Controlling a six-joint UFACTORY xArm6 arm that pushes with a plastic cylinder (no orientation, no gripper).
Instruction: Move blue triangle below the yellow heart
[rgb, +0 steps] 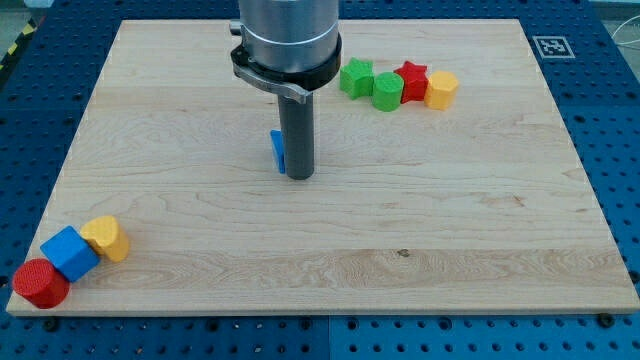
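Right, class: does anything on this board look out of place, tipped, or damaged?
Nothing looks damaged or spilled. The blue triangle sits alone mid-board, mostly hidden behind my tip, far from the yellow heart, which is clustered with the blue cube and red cylinder at the view's bottom left.

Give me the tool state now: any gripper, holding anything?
No gripper: my tip holds nothing, resting just right of the mostly hidden blue triangle block.

My arm is coming down from the view's top, near the middle, and its wide grey cylinder body is standing upright. Below it my dark rod is pointing straight down, and my tip (300, 177) is resting at the board level, just right of the blue triangle (277, 150).
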